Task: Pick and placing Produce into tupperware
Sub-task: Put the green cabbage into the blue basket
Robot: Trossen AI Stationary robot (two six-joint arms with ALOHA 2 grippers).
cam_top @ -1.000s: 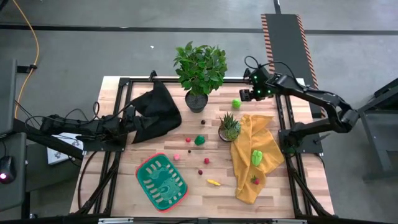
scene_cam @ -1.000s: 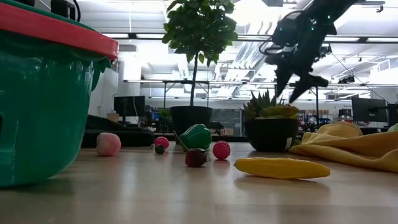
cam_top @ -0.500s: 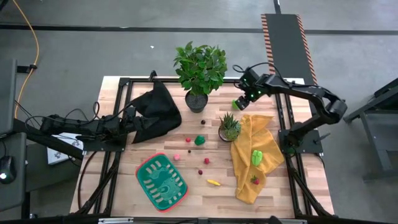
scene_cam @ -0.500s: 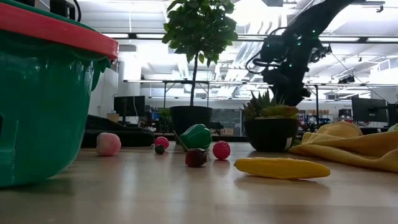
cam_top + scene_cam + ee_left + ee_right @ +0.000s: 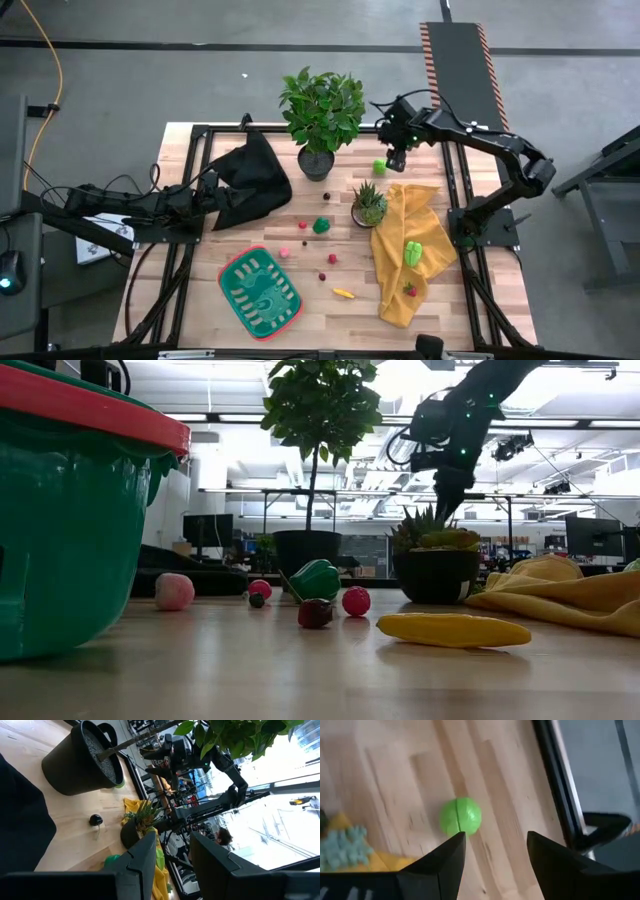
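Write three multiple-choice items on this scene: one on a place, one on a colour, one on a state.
1. The green ball lies:
A. in the tupperware
B. on bare table by the right gripper
C. on the black cloth

2. The cloth under the green vegetable is:
A. yellow
B. blue
C. white

3. The tupperware is:
A. full
B. overturned
C. empty of produce

Key: B, the right gripper hovers beside it on wood; A, the high view shows yellow; C, only pale markings show inside.

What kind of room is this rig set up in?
Likely an open-plan office or lab: a wooden table on a dark frame over grey floor, with ceiling light strips and desk monitors showing behind it.
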